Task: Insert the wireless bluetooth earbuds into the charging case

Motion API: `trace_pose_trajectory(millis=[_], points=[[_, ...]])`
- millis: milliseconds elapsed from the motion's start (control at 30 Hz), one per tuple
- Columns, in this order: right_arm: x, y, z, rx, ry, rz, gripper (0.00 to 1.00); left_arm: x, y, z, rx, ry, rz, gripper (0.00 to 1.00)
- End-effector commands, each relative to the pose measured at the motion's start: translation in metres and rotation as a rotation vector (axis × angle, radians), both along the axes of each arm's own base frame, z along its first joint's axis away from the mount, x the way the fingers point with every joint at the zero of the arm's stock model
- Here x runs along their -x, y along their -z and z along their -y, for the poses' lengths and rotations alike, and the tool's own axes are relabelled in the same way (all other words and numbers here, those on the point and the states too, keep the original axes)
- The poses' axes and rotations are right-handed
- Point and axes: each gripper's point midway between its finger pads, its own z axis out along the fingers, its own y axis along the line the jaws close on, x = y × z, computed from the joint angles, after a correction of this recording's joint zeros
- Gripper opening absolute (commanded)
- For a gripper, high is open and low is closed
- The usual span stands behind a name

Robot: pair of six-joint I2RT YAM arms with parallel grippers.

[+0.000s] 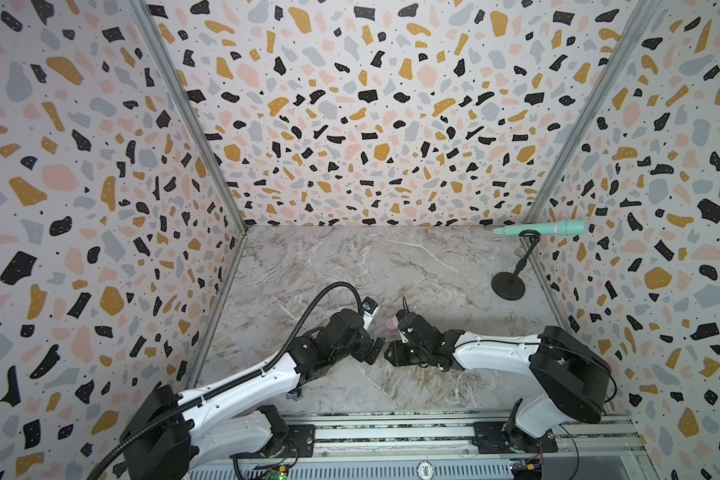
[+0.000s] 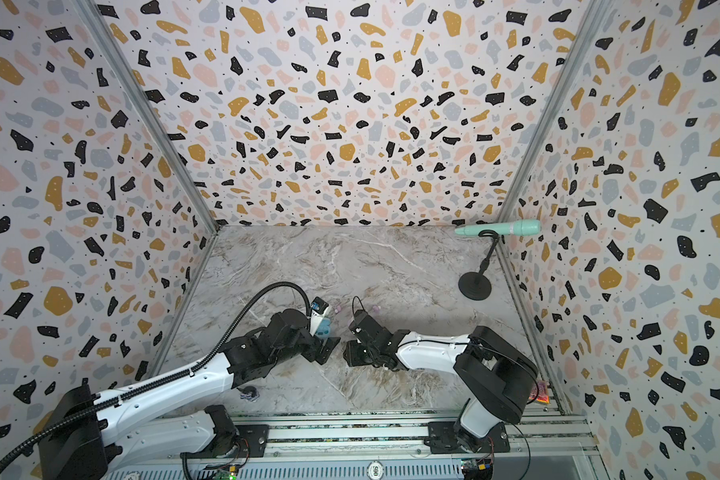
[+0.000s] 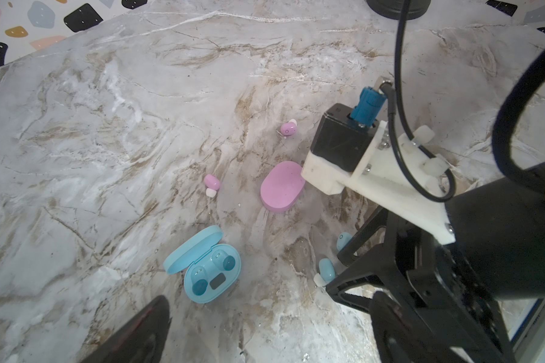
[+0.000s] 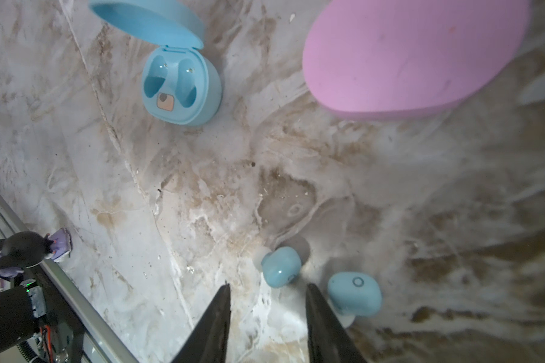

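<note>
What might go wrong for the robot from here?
The two blue earbuds lie close together by the open right gripper, so grabbing one may knock the other away. They look smooth and rounded and might slip out. The pink case is shut, so the pink earbuds cannot go in yet.

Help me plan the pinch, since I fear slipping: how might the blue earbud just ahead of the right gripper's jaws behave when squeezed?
The blue earbud looks glossy and rounded, so it may squirt out from the right gripper. It seems tiny and probably light, so a nudge likely skids or rolls it on the smooth table.
</note>
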Motion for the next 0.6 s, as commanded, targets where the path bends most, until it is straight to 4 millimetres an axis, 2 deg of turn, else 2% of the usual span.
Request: trace_pose_trajectory(millis=[0,567], points=[[0.003,0.004,0.004,0.017,0.005,-0.006,0.41,-0.005,-0.018,0.009,0.033,0.011,0.028,1.0],[0.004,0.007,0.016,0.059,0.013,0.004,0.41,-0.004,-0.019,0.009,0.035,0.012,0.029,1.0]])
